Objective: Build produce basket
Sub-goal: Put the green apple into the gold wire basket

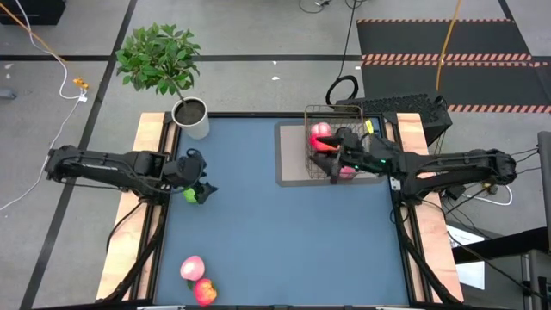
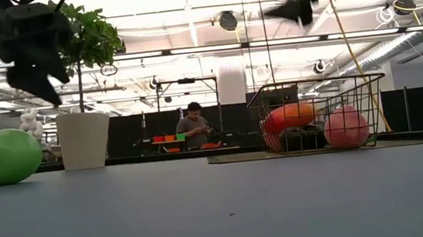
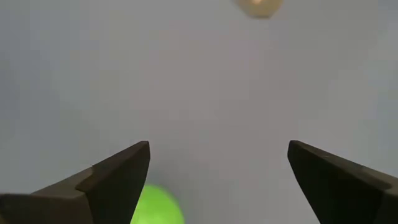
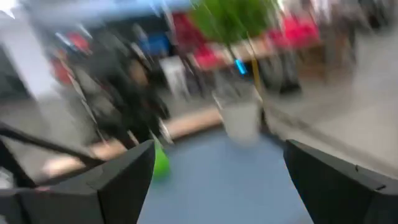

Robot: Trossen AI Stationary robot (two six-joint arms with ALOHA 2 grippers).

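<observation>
Green and glossy, the apple (image 1: 190, 195) by the desk's left edge is your nearest piece: it sits on the blue desk (image 1: 275, 250) directly beneath the left pincer (image 1: 196, 182), whose fingers (image 3: 106, 183) stand wide apart above it and hold nothing. You should expect it to be light, hard-skinned and round, so it may roll or squirt out of a shallow pinch; take it across its widest middle, with the fingers coming down on either side. Near the front edge, towards the left corner, two pink-and-red fruits (image 1: 198, 280) lie touching each other; they look just as smooth and light, and you would do well to part them or grip the outer one so the other is not nudged away. Moving right, the wire basket (image 1: 323, 129) stands on a grey mat near the back right corner, already holding an orange-red piece (image 2: 289, 116), a pink peach (image 2: 345, 127) and something dark between them. Its thin mesh looks stiff but light, so a bump could shift it. Your right pincer (image 1: 334, 153) is over the basket with its fingers (image 4: 118, 180) spread and empty.
</observation>
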